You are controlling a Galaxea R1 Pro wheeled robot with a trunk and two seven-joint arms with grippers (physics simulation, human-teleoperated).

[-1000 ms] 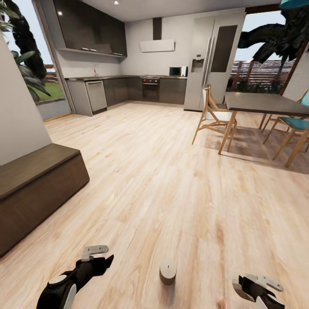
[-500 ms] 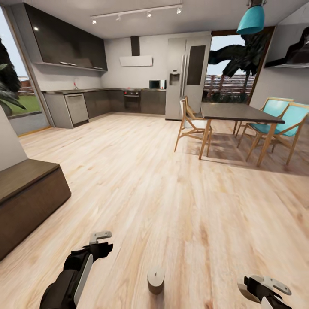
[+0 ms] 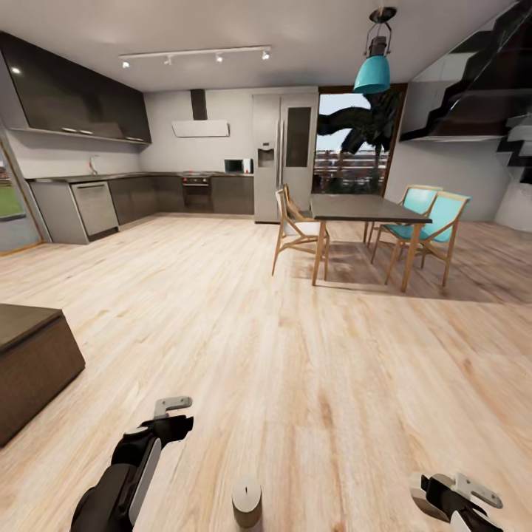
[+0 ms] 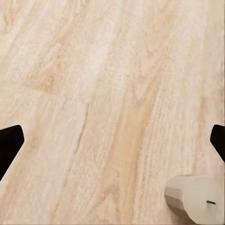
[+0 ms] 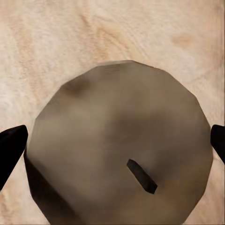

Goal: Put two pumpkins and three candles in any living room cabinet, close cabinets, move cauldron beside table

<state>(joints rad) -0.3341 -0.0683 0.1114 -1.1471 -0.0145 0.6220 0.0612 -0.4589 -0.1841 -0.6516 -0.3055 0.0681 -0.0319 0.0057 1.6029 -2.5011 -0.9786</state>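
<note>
I am looking across an open-plan room with a pale wood floor point(image 3: 295, 355) running back to a dark kitchen along the upper left of the frame and a dining table point(image 3: 366, 209) with chairs at centre right, a teal lamp point(image 3: 372, 72) hanging above it. At the left edge sits the end of the low dark-brown cabinet point(image 3: 29, 362), its visible front shut as far as I can see.

Low in the frame, my left end effector point(image 3: 171, 415) hangs over bare floor at lower left, and my right end effector point(image 3: 454, 496) shows at the lower right corner. Between them, at the bottom centre, one candle point(image 3: 247, 501) stands upright on the floor, its long axis vertical, pale top and wick facing up.

In the left wrist view the fingers sit at the frame's two side edges, spread wide and grasping nothing, with that candle point(image 4: 194, 198) off to one side of the gap. In the right wrist view a candle top point(image 5: 119, 152) fills the space between the spread dark fingertips point(image 5: 11, 145); whether they touch its sides I cannot tell, so I will not call it held.

I judge the floor candle lies between both arms, rather nearer the left one, just inboard of it and back toward me.
</note>
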